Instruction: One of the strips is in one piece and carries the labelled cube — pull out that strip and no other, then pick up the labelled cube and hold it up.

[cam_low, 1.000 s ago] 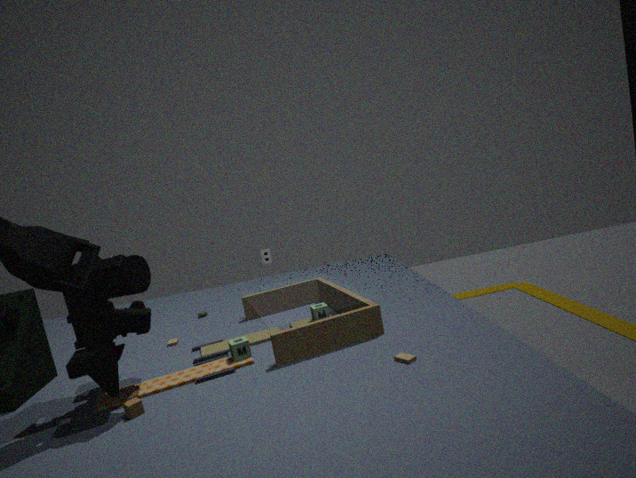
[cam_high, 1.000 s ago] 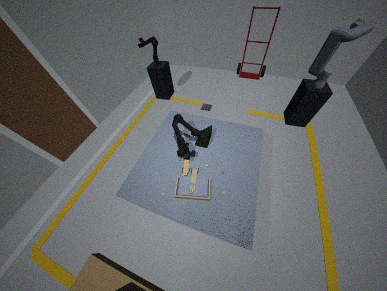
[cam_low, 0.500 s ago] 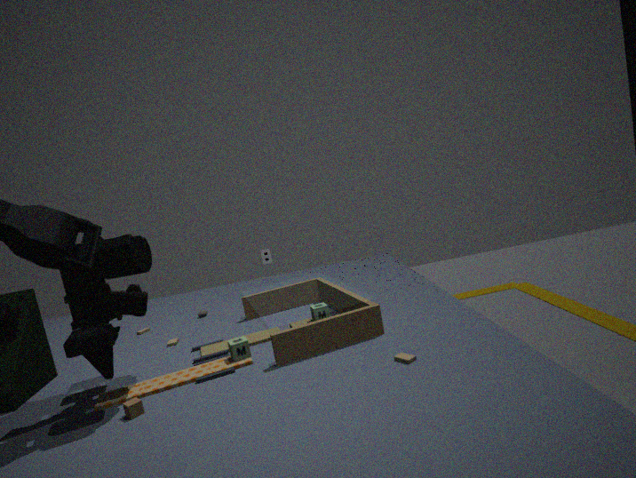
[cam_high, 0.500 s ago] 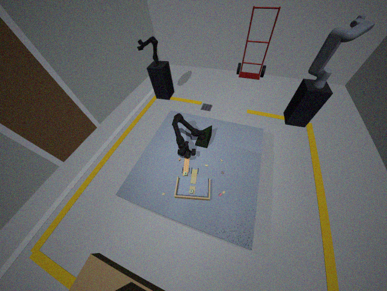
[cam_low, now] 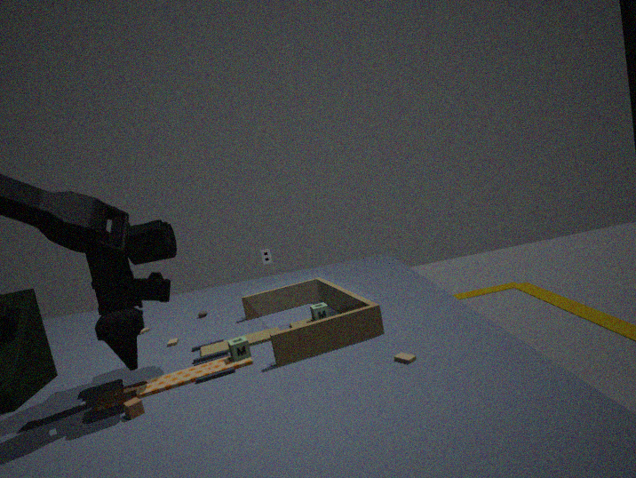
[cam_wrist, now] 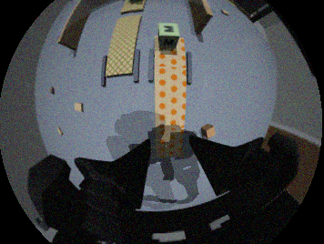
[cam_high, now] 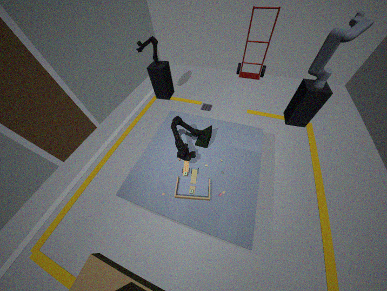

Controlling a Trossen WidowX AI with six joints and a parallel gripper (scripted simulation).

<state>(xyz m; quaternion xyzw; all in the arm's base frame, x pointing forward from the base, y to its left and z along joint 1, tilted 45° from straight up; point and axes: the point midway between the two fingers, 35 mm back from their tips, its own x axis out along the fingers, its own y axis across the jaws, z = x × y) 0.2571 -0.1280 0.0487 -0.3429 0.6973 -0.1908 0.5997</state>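
Blue-grey desk [cam_high: 231,200] [cam_low: 462,401] [cam_wrist: 246,100], bearing all items; three-sided wooden frame [cam_high: 192,197] [cam_low: 329,336] [cam_wrist: 73,25], its mouth toward the arm; dotted strip [cam_high: 186,165] [cam_low: 179,378] [cam_wrist: 170,97], one piece, outside the frame, labelled cube [cam_high: 185,173] [cam_low: 239,349] [cam_wrist: 168,34] on its far end; end effector [cam_high: 186,156] [cam_low: 134,365] [cam_wrist: 169,140], open, nothing gripped, above the near end; step in hand, judged: pull seemingly done, cube pickup beginning; next move: travel along the strip, straddle the cube, close, lift
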